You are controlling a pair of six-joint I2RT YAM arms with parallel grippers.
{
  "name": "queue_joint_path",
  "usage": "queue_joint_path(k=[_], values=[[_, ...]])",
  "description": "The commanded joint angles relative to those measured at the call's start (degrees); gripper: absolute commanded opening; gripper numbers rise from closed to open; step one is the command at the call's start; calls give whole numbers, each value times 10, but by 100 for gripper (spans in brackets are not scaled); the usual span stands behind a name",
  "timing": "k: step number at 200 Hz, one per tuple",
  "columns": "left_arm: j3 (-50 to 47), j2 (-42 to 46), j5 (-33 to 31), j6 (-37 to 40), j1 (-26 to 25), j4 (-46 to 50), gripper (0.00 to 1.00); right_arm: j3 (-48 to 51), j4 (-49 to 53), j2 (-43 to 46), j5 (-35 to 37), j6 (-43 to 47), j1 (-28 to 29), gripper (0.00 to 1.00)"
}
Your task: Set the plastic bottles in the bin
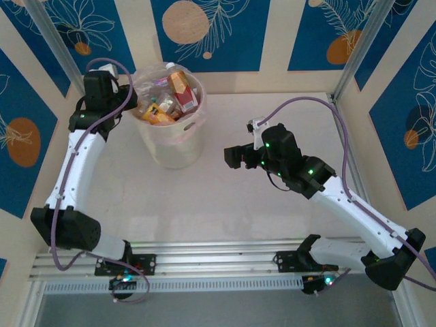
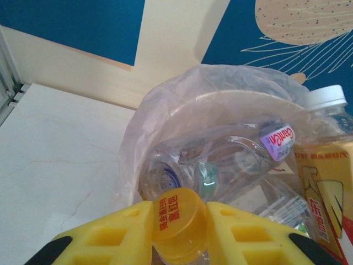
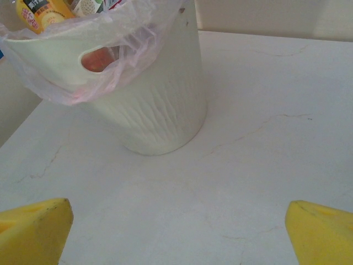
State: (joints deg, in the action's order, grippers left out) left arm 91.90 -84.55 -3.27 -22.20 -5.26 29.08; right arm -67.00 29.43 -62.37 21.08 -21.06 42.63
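We have the left gripper [image 2: 179, 208] clamped on the yellow cap [image 2: 181, 223] of a bottle at the rim of the bin [image 1: 178, 146], upper left of the overhead frame, where the other plastic bottles [image 1: 170, 95] pile high. We judge this the drop-in step; next comes releasing it inside the rim. The right gripper [image 3: 182, 232] hangs wide apart and empty, mid-frame over the pale marbled table [image 1: 225, 197]. Blue-and-cream walls [image 1: 225, 27] enclose it.
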Motion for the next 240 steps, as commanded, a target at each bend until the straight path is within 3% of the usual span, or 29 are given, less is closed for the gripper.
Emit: queue_joint_path(k=[1,43,70,123,175,208,240], values=[[4,-21,37,-12,1,19,28,1,1,12,12,-12,-5,99],[-12,-5,33,-14,3,17,33,-1,5,12,13,-9,-5,99],[5,11,27,-7,6,28,49,-1,6,13,16,-9,-5,99],[5,54,-3,-2,6,50,68,0,11,13,21,-7,-6,99],[-21,137,-65,13,7,72,99,17,38,37,104,-21,-12,99],[-99,229,-138,2,7,79,100,47,63,66,155,-36,-33,99],[-262,354,-207,-44,7,43,99,116,44,106,211,-37,-50,99]])
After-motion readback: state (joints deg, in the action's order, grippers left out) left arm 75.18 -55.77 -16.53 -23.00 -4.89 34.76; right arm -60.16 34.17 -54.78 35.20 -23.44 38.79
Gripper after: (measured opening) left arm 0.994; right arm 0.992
